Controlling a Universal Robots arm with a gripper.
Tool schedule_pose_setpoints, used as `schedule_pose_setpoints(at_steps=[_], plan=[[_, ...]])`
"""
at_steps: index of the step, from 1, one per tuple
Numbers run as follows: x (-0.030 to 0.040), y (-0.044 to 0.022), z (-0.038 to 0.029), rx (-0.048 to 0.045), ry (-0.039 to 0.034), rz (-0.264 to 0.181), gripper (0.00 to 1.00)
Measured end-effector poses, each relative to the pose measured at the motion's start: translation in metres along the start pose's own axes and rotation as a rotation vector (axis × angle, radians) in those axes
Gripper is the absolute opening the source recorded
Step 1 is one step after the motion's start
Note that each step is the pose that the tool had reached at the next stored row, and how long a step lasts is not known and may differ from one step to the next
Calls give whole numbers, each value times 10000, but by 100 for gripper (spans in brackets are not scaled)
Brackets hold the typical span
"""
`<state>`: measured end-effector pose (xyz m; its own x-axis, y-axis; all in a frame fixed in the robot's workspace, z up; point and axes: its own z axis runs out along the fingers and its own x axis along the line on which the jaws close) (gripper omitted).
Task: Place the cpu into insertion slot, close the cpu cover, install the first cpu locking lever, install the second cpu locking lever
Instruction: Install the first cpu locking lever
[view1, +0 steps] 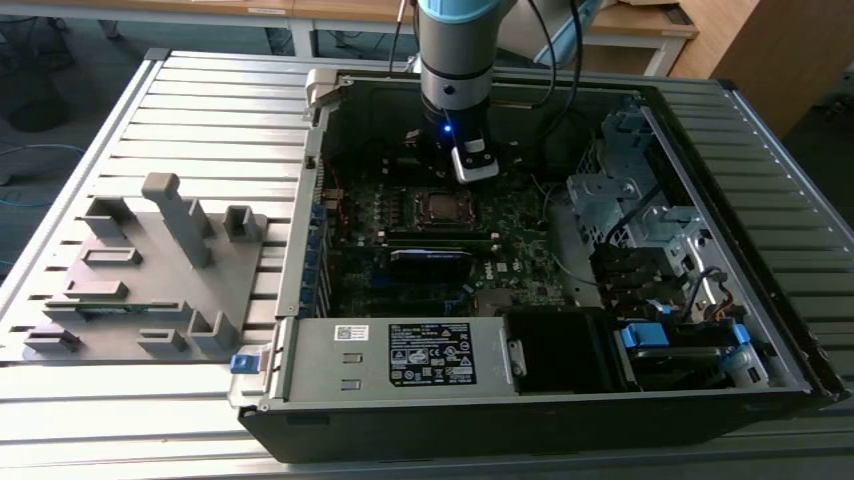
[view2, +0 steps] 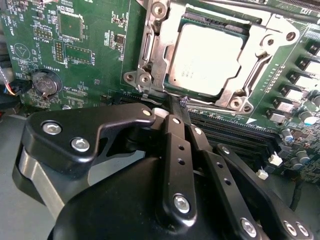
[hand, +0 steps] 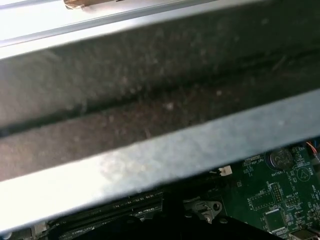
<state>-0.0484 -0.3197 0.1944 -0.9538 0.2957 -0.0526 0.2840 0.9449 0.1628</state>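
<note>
Ext. view: arm (view1: 454, 50) reaches down into the open PC case (view1: 534, 425) on the slatted table (view1: 200, 110). Its lower end is just at 12 o'clock of the socket, where the cpu (view1: 439, 206) reads as a small dull square. Grey fixture block (view1: 134, 280) lies at 9 o'clock of the case. White-labelled power box (view1: 427, 355) is at 6 o'clock of the socket.

Second wrist view gives me the close detail: cpu is seated in the socket, w/ the cpu cover (view2: 156, 60) lying flat around it and the chip showing through the window. Gripper (view2: 178, 101) tips look pressed together right at the socket's edge. I can't tell if a thin lever sits btwn them. Coin cell (view2: 44, 82) is well apart from the socket on the board.

First wrist view: blurred grey case rail (hand: 150, 165) close up, w/ a strip of green mobo (hand: 280, 200) beyond it.
</note>
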Motion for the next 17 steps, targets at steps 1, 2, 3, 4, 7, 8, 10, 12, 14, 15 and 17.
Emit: schedule_pose_setpoints(at_steps=[1,2,3,4,7,8,10,12,14,15,17], plan=[[0,0,0,3,-1,0,10],[0,1,0,7,-3,0,10],[1,2,0,13,-4,0,10],[1,2,-2,17,-5,-1,10],[0,6,-19,19,-6,-1,10],[0,8,-24,17,-6,-1,10],[2,14,-29,15,-7,1,10],[4,25,-36,17,-6,0,10],[8,40,-40,17,-6,0,10],[10,46,-39,16,-5,0,10],[13,55,-38,13,-4,0,10]])
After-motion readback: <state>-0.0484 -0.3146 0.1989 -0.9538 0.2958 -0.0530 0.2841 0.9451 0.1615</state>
